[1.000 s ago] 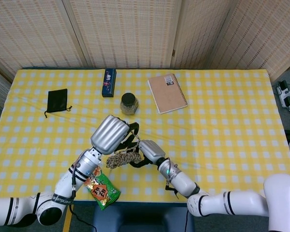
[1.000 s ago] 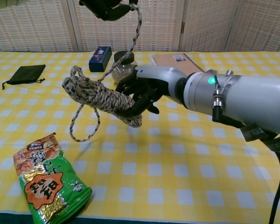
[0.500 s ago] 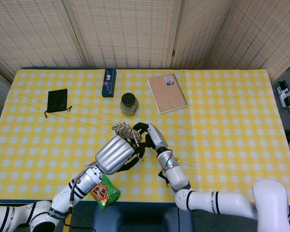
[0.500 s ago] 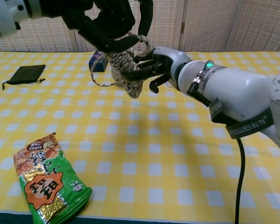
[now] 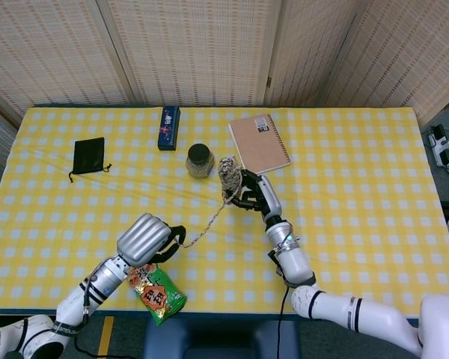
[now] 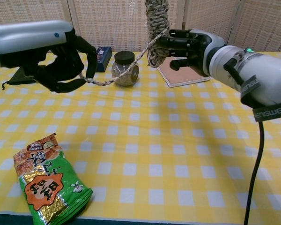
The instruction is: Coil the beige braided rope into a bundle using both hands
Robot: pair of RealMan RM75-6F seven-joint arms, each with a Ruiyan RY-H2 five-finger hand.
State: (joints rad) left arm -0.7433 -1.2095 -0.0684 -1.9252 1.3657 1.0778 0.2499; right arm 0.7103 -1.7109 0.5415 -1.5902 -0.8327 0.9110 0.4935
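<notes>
Most of the beige braided rope point(image 6: 157, 21) is already gathered into a bundle, which is held above the worktop point(image 5: 359, 187) in the right hand point(image 6: 189, 47). That hand's fingers point(image 6: 171, 47) are closed around the side of the bundle. In the head view the bundle point(image 5: 229, 173) is seen just beside the glass jar point(image 5: 200, 160), on the side towards the brown notebook point(image 5: 259, 143).

One strand is not yet wound: a free tail point(image 5: 203, 221) runs taut from the bundle, away from the jar, down to the left hand point(image 5: 146, 241). The tail's end is pinched in the curled fingers point(image 6: 68, 70) of that hand, as the chest view shows, and the hand is raised off the worktop, above the green snack bag point(image 5: 159, 292).

The task is judged to be well advanced. What is left appears to be the wrapping of the remaining tail around the bundle and the setting down of the finished coil. Whether the wound loops are secured cannot be told; they may loosen if the grip is eased.

A black pouch point(image 5: 88, 155) and a dark blue box point(image 5: 168, 127) lie to the left of the jar and are not involved.
</notes>
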